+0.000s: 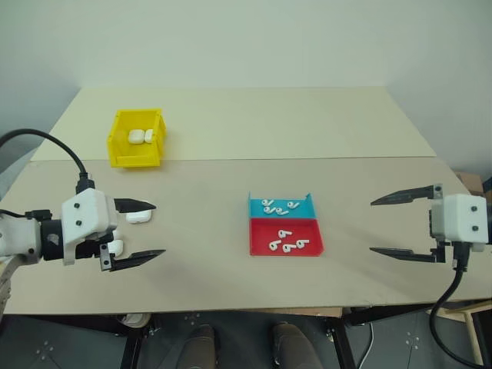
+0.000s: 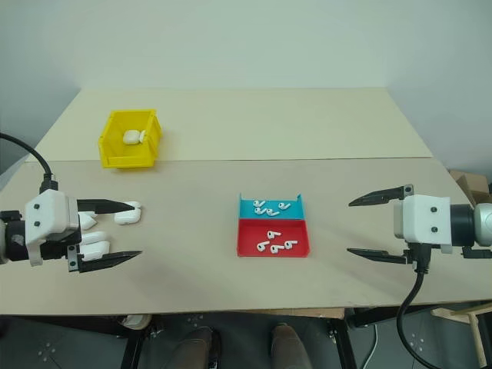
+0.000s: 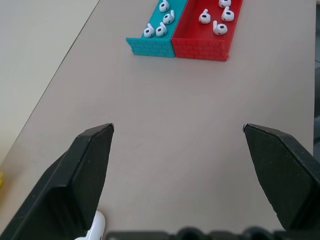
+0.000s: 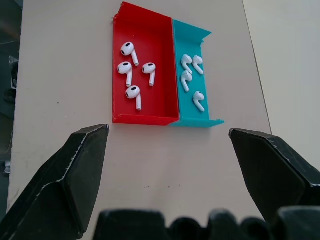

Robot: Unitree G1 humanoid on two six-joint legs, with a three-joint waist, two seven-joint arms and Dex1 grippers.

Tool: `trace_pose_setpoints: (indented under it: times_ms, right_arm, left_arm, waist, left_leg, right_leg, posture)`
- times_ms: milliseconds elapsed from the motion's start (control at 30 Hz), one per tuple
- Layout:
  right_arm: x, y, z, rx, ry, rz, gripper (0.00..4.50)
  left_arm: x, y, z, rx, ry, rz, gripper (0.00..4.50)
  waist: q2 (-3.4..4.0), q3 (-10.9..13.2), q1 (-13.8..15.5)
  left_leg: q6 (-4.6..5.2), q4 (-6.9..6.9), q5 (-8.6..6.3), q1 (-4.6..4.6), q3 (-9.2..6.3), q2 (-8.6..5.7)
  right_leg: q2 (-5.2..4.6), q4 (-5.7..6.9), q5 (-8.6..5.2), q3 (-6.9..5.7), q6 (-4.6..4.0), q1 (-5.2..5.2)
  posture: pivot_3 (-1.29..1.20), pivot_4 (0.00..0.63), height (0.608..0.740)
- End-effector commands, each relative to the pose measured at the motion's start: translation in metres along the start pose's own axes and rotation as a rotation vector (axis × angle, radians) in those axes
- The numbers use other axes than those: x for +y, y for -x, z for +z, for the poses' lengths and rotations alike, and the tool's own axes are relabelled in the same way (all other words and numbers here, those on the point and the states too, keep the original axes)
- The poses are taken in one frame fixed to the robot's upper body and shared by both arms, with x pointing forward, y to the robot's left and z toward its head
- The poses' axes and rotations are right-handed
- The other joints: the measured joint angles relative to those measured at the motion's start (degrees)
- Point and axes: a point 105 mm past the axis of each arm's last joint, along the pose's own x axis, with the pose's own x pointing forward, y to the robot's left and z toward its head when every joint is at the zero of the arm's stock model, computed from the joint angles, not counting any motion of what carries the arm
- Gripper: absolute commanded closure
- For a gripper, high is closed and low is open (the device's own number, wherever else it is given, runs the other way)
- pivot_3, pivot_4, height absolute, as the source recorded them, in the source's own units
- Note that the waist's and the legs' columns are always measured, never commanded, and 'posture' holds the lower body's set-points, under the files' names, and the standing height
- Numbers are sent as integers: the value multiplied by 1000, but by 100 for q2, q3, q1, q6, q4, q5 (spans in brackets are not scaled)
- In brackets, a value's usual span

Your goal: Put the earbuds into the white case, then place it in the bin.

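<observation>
Right wrist view: the earbuds (image 4: 134, 75) lie flat in a red-and-teal tray (image 4: 145, 119), stems mostly toward the wide-open right hand (image 4: 170, 145); left hand (image 1: 137, 231) wide too.

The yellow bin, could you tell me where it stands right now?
The yellow bin stands at the far left of the table, beyond the left tool and far left of the teal-and-red tray.

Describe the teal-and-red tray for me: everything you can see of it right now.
The tray is a flat, low-walled plastic piece in two joined compartments, one red, one teal, lying flat on the table about midway between the two open grippers, touched by neither. Its outer end walls show a brick-like texture. Four loose white earbuds lie in the red half, four more in the teal half.
</observation>
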Motion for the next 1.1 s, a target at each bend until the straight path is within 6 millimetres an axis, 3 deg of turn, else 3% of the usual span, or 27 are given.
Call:
trace_pose_setpoints:
  times_ms: [33, 267, 400, 567, 667, 833, 1033, 1100]
  right_arm:
    - [-4, 3, 5, 6, 41, -8, 25]
    - [-3, 0, 4, 1, 40, 0, 25]
    - [-3, -2, 4, -5, 35, 12, 25]
    - [-2, -6, 1, -13, 22, 29, 25]
    - [-2, -9, -1, -16, 11, 36, 25]
    - [4, -10, 0, -20, -13, 71, 25]
    - [12, -14, -3, -2, -45, 84, 25]
    - [17, -16, -6, 15, -57, 87, 25]
  left_arm:
    - [5, 5, 3, 31, -33, 39, 0]
    - [-3, 5, -2, 43, -7, 50, 0]
    - [-1, 8, 0, 39, 1, 148, 0]
    - [0, 16, -7, 172, -9, 353, 0]
    - [-7, 32, -26, 382, 163, 403, 0]
    - [-10, 52, -40, 633, 467, 460, 0]
    - [8, 67, -63, 775, 650, 498, 0]
    - [16, 63, -73, 757, 729, 522, 0]
  waist:
    - [0, 0, -1]
    - [0, 0, -9]
    - [0, 0, -1]
    - [-1, 0, -9]
    - [-3, 2, -20]
    - [-5, 2, 15]
    - [-6, 3, -20]
    - [-6, 3, -16]
  left_leg:
    - [0, 0, 0, 0, 0, 0]
    - [0, 0, 0, 1, 1, 1]
    - [0, -1, 0, 1, 2, 3]
    - [0, -1, 0, 1, 3, 2]
    - [0, -1, 0, 3, 1, 4]
    - [0, -1, 0, 11, -3, 0]
    - [-1, -16, 0, 10, -3, -1]
    - [0, -26, 0, 11, -7, 2]
  right_leg:
    - [0, 0, 0, 0, 0, 0]
    - [0, 0, 0, 0, -1, 0]
    - [-1, 0, 0, 0, -2, -1]
    - [-2, -2, 0, 0, -1, 1]
    - [0, 2, 0, 0, -2, 1]
    - [-1, 6, -5, -3, -2, 2]
    - [-5, 2, -8, -4, -2, -4]
    - [0, 7, -9, -6, -13, -10]
  posture:
    - [0, 150, 740]
    - [0, 150, 740]
    - [0, 150, 740]
    - [0, 150, 740]
    - [0, 150, 740]
    - [0, 150, 740]
    - [0, 150, 740]
    - [0, 150, 740]
